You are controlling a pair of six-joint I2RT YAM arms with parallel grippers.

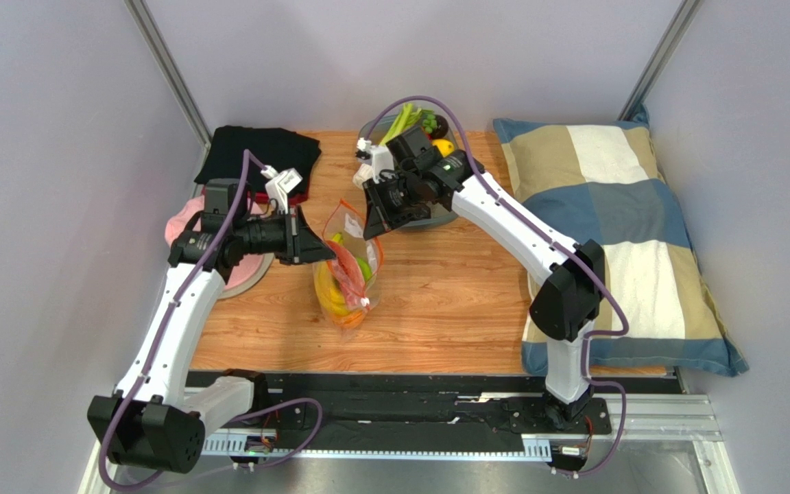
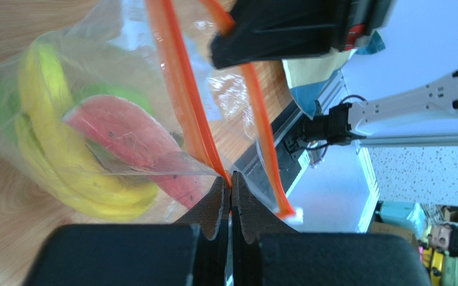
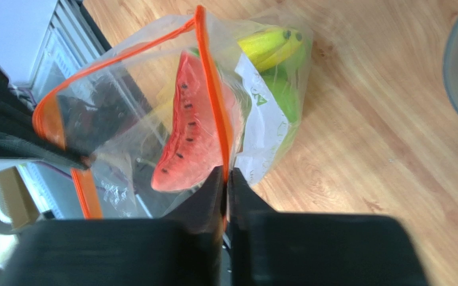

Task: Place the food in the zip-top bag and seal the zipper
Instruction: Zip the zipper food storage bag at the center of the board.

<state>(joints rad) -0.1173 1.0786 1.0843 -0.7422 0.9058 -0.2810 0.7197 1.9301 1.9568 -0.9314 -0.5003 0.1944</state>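
From above, my left gripper (image 1: 312, 247) and right gripper (image 1: 373, 221) flank the zip-top bag (image 1: 348, 273). Left wrist: jaws pinch the zipper (image 2: 180, 89), watermelon slice (image 2: 124, 131) just beyond. Right wrist: likewise pinching it; the mouth gapes, so sealing remains.

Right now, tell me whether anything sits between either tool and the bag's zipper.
Nothing visible does. The left tool and the right tool are each pinched shut directly on the orange zipper at the bag's open mouth.
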